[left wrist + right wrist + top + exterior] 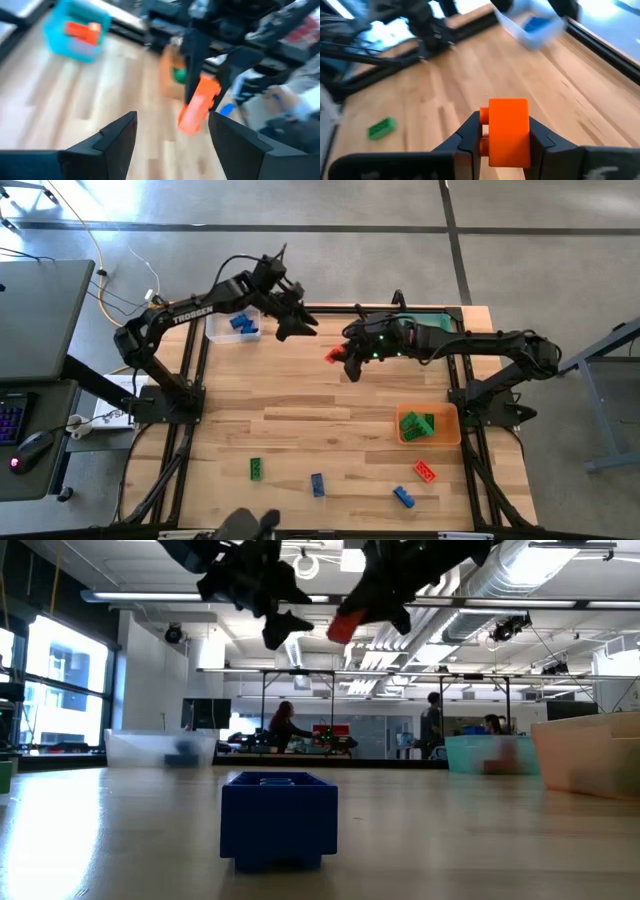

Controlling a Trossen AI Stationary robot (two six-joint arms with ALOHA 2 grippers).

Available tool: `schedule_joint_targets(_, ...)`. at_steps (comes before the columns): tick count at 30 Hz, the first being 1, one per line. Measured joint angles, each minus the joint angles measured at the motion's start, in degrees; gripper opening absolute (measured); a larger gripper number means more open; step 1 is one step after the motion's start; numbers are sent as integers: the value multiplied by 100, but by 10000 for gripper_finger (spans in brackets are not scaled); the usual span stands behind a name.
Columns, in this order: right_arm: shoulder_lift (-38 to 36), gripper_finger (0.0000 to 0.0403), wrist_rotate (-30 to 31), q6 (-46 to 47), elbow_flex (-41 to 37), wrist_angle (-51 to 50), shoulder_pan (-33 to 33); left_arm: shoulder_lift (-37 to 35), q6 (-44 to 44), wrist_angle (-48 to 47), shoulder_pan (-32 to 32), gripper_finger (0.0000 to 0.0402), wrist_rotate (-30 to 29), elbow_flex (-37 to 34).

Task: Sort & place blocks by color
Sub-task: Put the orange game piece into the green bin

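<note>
Right gripper (pixel 340 356) clamped on 1 red brick (pixel 334 355) above mid-table, left gripper (pixel 296 327) fingers spread wide, empty, near clear bin (pixel 215 330)

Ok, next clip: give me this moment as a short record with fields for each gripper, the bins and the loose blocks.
right gripper: shut on a red block, raised above the table's middle
left gripper: open, empty, raised beside the clear bin
clear bin: blue blocks inside
orange bin: green blocks inside
teal bin: a red block inside
loose on table: one green block, two blue blocks, one red block
</note>
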Motion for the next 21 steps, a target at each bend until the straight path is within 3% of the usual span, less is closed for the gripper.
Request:
schedule_joint_targets(16, 0, 77, 2012, 1828, 0, -1809, -337, 0, 1562, -990, 332, 234, -2266, 0)
schedule_joint_targets(21, 0, 77, 2512, 2318, 0, -2584, -517, 0, 1617, -1044, 325, 234, -2475, 0)
